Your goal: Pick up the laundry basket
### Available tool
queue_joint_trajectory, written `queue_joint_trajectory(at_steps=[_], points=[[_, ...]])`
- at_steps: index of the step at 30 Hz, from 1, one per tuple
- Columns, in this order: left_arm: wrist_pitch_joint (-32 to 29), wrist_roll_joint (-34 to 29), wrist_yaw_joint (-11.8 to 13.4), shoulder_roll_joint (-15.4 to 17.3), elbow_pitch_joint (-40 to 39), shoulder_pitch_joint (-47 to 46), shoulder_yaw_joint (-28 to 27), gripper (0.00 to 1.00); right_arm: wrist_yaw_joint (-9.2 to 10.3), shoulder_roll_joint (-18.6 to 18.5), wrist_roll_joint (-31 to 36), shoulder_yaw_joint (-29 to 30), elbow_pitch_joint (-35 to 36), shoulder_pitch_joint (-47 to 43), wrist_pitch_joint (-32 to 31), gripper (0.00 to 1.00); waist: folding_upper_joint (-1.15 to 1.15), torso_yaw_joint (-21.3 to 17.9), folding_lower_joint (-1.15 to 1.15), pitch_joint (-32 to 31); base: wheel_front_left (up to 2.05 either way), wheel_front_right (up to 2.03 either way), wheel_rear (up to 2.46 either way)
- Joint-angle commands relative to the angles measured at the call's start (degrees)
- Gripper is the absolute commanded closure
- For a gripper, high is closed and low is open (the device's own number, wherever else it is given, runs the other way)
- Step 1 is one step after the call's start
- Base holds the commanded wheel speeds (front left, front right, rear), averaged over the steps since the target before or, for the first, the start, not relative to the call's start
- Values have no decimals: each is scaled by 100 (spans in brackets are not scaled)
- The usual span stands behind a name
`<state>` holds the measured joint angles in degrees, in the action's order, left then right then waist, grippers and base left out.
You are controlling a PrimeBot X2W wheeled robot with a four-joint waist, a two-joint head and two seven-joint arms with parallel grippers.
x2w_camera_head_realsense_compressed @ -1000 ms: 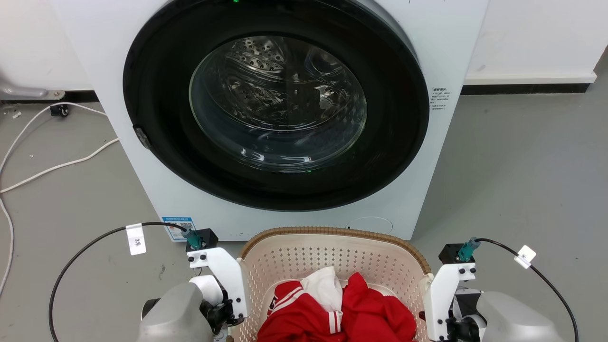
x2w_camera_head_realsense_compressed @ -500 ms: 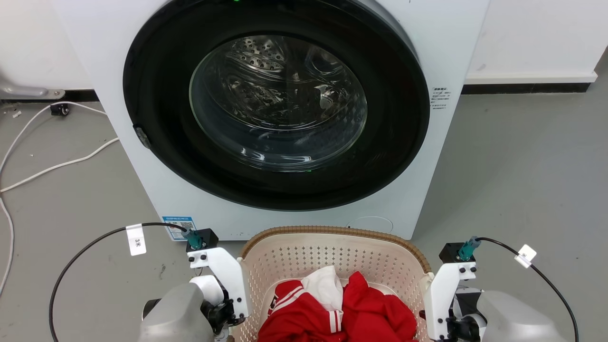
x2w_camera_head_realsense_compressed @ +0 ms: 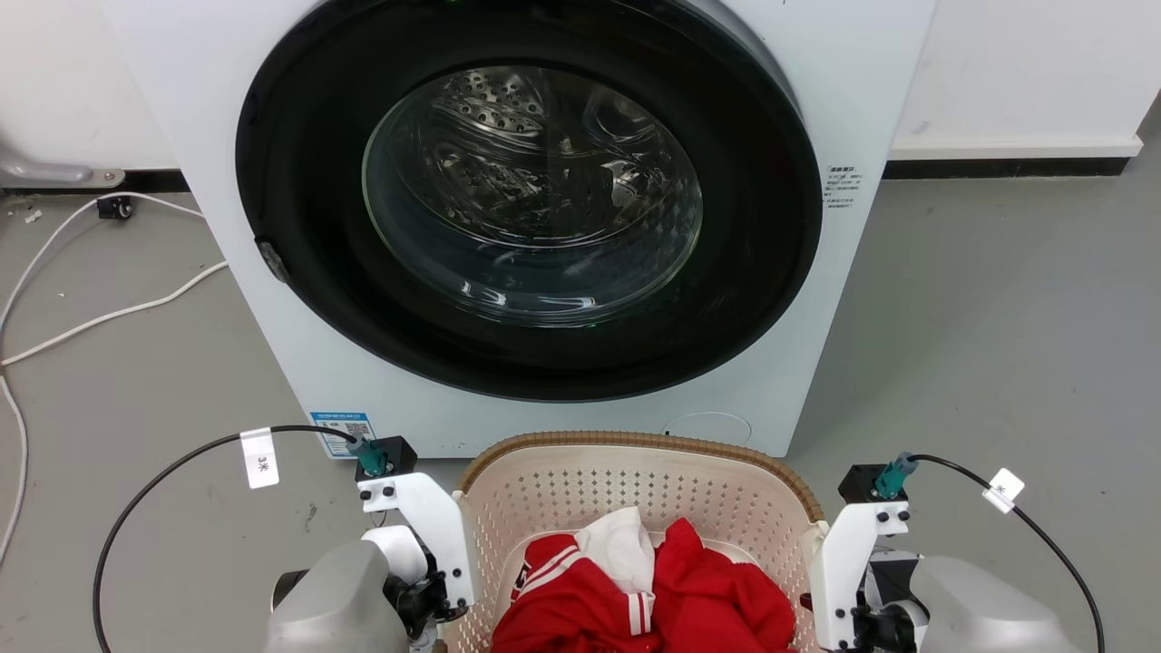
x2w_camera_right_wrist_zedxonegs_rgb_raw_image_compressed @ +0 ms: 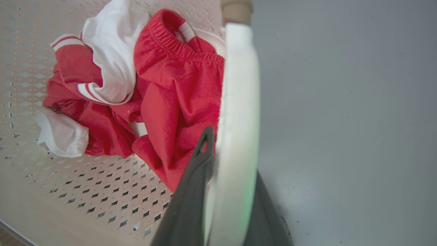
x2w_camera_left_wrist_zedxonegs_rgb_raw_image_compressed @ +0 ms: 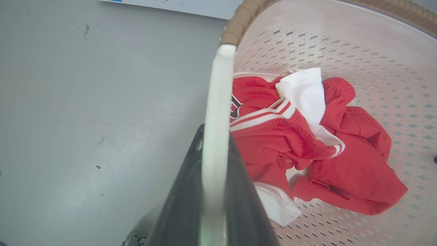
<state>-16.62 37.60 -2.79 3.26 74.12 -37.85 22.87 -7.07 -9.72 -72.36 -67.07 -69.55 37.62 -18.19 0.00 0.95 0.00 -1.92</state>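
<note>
1. Jaws on both arms are clenched: the left jaws pinch the laundry basket [x2w_camera_head_realsense_compressed: 590, 494] by its left loop handle [x2w_camera_left_wrist_zedxonegs_rgb_raw_image_compressed: 215, 112], and the right jaws pinch its right loop handle [x2w_camera_right_wrist_zedxonegs_rgb_raw_image_compressed: 239, 102].
2. On the far side, a washing machine [x2w_camera_head_realsense_compressed: 531, 195] stands on the grey floor [x2w_camera_head_realsense_compressed: 980, 317] with its door closed.
3. The basket is near, just in front of the machine, between the two arms.
4. Red clothes [x2w_camera_head_realsense_compressed: 717, 603] and a white garment [x2w_camera_head_realsense_compressed: 621, 544] lie inside it.
</note>
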Motion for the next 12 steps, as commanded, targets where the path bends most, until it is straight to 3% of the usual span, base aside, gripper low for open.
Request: queue_joint_trajectory(at_steps=[1,12], points=[[73,50,2,-8,-50,-50,-14,100,-77,91,-19,-38,25,21,-10,100,0,0,0,1,0,0,0],[124,96,9,-12,-50,-15,32,100,-77,82,-68,-106,19,3,13,100,0,6,0,-16,0,0,0]])
